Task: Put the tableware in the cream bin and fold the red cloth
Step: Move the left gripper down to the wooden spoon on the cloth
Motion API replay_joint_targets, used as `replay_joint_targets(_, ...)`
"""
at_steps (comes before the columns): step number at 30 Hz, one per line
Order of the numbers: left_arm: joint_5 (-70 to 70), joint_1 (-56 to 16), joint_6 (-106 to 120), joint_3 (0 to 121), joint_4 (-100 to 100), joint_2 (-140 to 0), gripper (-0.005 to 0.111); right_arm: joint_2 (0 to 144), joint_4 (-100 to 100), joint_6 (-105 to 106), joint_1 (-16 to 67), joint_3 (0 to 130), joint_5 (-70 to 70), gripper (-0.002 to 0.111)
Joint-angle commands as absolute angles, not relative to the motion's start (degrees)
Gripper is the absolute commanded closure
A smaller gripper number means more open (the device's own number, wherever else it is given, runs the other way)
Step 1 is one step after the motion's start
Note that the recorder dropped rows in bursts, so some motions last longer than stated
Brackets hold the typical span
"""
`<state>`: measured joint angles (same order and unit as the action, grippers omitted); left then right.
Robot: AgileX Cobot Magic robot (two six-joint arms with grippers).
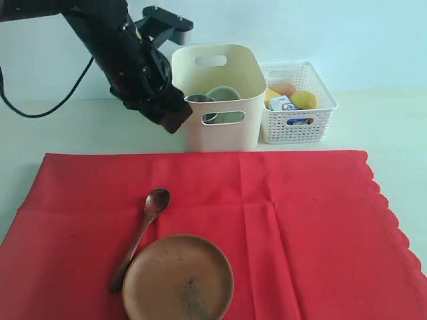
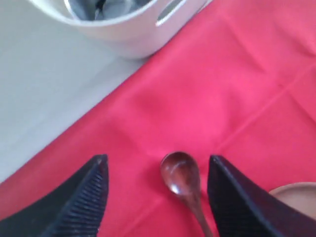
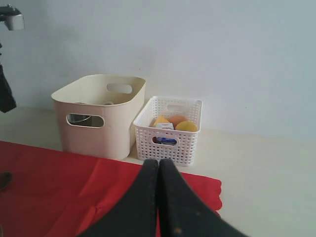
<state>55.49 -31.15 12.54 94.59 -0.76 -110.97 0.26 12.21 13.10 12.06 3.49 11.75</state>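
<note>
From across the room, the bowl [image 1: 223, 99] and steel cup [image 1: 198, 100] sit in the cream bin [image 1: 220, 137]. The wooden spoon [image 1: 143, 230] and brown plate [image 1: 178, 280] lie on the spread red cloth [image 1: 307, 220], blocking any fold.

Left wrist view: the left jaws stand wide over the spoon, likely lining up.

Right wrist view: the right jaws are closed and empty, facing the bin and the lattice basket [image 3: 170, 133].
</note>
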Motion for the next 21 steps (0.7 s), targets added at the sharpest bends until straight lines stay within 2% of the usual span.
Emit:
replay_joint_targets(1, 53.47, -31.38, 4.54, 86.32, 5.39, -109.59, 0.049, 0.0, 12.17, 13.13, 11.68, 3.21, 11.48, 0.108)
replay_joint_targets(5, 46.16, -31.38, 0.9, 75.72, 5.28, -109.28, 0.049, 0.0, 12.17, 13.13, 11.68, 3.21, 11.48, 0.108)
replay_joint_targets(11, 37.14, -31.38, -0.62, 66.59, 2.17, -109.28, 0.049, 0.0, 12.17, 13.13, 11.68, 3.21, 11.48, 0.108)
replay_joint_targets(21, 30.84, -33.68, 0.0, 62.66, -1.85, -109.39, 0.049, 0.0, 12.17, 13.13, 11.68, 3.21, 11.48, 0.108)
